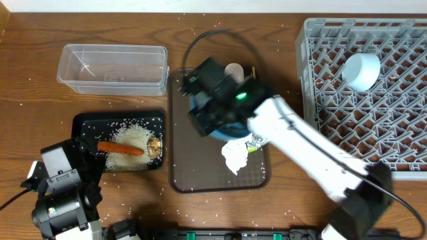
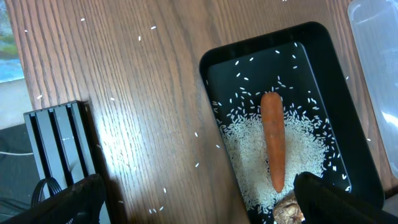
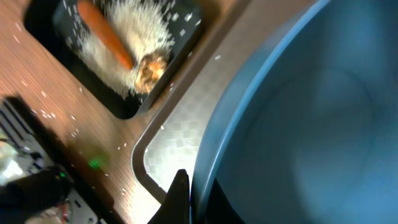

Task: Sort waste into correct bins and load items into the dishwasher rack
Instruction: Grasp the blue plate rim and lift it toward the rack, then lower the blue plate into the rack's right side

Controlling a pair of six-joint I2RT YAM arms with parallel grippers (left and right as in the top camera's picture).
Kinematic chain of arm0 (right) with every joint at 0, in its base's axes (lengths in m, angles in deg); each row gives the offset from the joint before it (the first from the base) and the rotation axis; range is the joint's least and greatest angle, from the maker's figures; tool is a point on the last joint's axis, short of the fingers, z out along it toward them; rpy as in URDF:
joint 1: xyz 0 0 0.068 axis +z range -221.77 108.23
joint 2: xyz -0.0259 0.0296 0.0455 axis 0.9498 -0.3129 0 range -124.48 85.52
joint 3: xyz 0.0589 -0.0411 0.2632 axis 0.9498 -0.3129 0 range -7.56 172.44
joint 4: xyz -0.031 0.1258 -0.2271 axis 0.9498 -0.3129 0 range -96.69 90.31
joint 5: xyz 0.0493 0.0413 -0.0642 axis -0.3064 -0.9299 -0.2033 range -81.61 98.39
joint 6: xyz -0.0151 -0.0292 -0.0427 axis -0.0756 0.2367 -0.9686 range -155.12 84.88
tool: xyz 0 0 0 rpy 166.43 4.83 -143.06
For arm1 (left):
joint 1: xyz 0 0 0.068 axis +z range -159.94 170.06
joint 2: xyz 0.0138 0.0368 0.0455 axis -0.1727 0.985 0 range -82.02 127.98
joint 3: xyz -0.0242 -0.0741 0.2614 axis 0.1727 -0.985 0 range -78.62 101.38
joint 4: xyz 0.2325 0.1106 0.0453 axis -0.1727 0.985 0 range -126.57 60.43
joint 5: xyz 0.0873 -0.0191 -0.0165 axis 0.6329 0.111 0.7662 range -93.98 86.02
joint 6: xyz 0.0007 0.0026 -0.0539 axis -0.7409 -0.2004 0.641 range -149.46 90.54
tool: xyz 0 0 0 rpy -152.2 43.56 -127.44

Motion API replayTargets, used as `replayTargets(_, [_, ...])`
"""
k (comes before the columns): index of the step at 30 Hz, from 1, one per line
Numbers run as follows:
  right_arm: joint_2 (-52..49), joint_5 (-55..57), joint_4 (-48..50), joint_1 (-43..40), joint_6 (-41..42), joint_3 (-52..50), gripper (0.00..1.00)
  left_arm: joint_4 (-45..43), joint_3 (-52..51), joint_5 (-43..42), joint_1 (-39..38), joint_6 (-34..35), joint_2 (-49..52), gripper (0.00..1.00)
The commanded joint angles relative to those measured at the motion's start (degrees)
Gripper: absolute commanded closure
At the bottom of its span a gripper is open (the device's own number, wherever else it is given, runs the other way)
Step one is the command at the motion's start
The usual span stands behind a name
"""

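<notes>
The right pincer [image 3: 194, 198] grips the dark-blue plate [image 3: 298, 124] by its rim above the brown tray [image 1: 193, 167]. The left pincer [image 2: 199, 202] hangs wide open, empty, beside the black tray [image 2: 249, 68] holding carrot [image 2: 272, 140] and rice [image 2: 249, 155].

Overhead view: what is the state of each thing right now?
Clear tub, empty.
Black tray, holding rice, carrot, food lump.
Dishwasher rack, holding one white cup.
Dark-blue plate, rim gripped by right gripper.
Left gripper, open, empty.
Tissue, crumpled, on serving tray.
</notes>
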Motion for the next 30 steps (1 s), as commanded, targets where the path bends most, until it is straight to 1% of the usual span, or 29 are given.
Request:
replayTargets(1, [4.2, -5.4, -1.1, -5.6, 0.6, 1.4, 0.99, 0.2, 0.9, 0.5, 0.3, -0.7, 0.1, 0.02])
replayTargets(4, [6.2, -10.8, -2.5, -11.3, -0.7, 1.4, 0.99, 0.2, 0.9, 0.5, 0.3, -0.7, 0.1, 0.02])
replayTargets(8, [8.2, -18.6, -4.1, -20.5, -4.2, 1.4, 0.99, 0.2, 0.9, 0.5, 0.3, -0.7, 0.1, 0.02])
replayTargets(10, [9.0, -20.6, -5.2, -25.2, -7.4, 1.4, 0.99, 0.2, 0.9, 0.5, 0.3, -0.7, 0.1, 0.02])
replayTargets(13, [9.8, -22.4, -7.2, -32.5, -9.2, 1.4, 0.99, 0.2, 0.9, 0.5, 0.3, -0.7, 0.1, 0.02])
replayTargets(19, [9.9, -36.3, -13.5, -50.0, -18.6, 1.2, 0.99, 0.2, 0.9, 0.5, 0.3, -0.7, 0.1, 0.02])
replayTargets(20, [9.9, -40.0, -14.6, -53.8, -20.9, 0.9, 0.99, 0.2, 0.9, 0.5, 0.3, -0.7, 0.1, 0.02])
replayTargets(22, [9.9, -45.7, -15.9, -59.1, -23.9, 0.0, 0.99, 0.2, 0.9, 0.5, 0.3, -0.7, 0.1, 0.02])
replayTargets(25, [9.9, -51.1, -17.8, -65.8, -27.8, -1.5, 0.99, 0.2, 0.9, 0.5, 0.3, -0.7, 0.1, 0.02])
replayTargets(30, [9.9, -58.1, -16.0, -74.4, -31.0, -5.7, 0.99, 0.2, 0.9, 0.5, 0.3, -0.7, 0.1, 0.02])
